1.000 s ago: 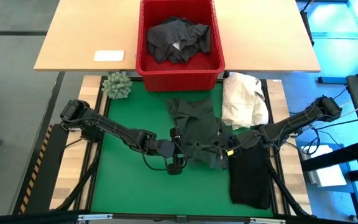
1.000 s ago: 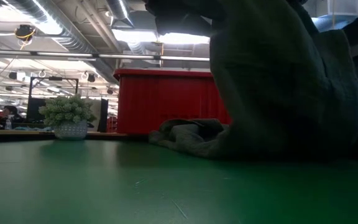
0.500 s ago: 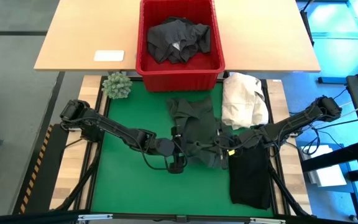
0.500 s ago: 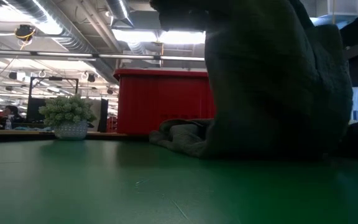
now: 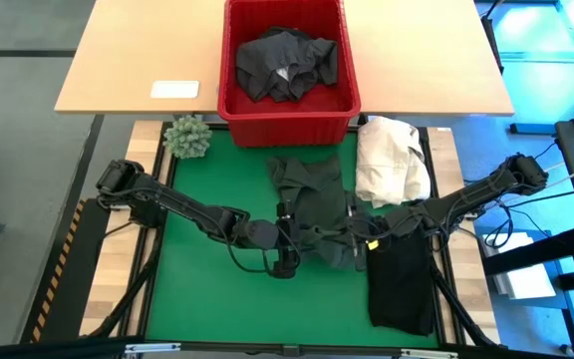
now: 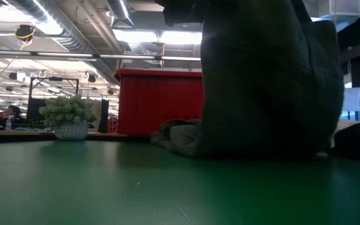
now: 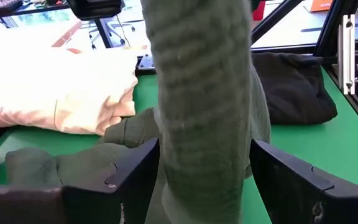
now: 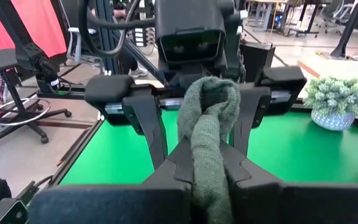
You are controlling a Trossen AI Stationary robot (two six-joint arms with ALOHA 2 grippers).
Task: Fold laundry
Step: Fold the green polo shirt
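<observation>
Dark green garment [image 5: 312, 204] sits mid-tabletop [image 5: 202, 289] w/ a bunched strip lifted between both claws. Right claw [image 8: 207, 171] is clamped tight on that strip. Left claw [image 7: 201, 168] stands wide, strip hanging between its fingers, not pinched as far as I can tell. Risk: if right lets go before left closes, the strip drops & the fold slumps; pulling sideways could drag the garment onto the black garment [image 5: 402, 284] just beside it.

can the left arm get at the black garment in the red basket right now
Probably not yet: the left claw stands open around the dark green garment, which the right claw pinches. The black garment lies uncovered in the red basket.
</observation>
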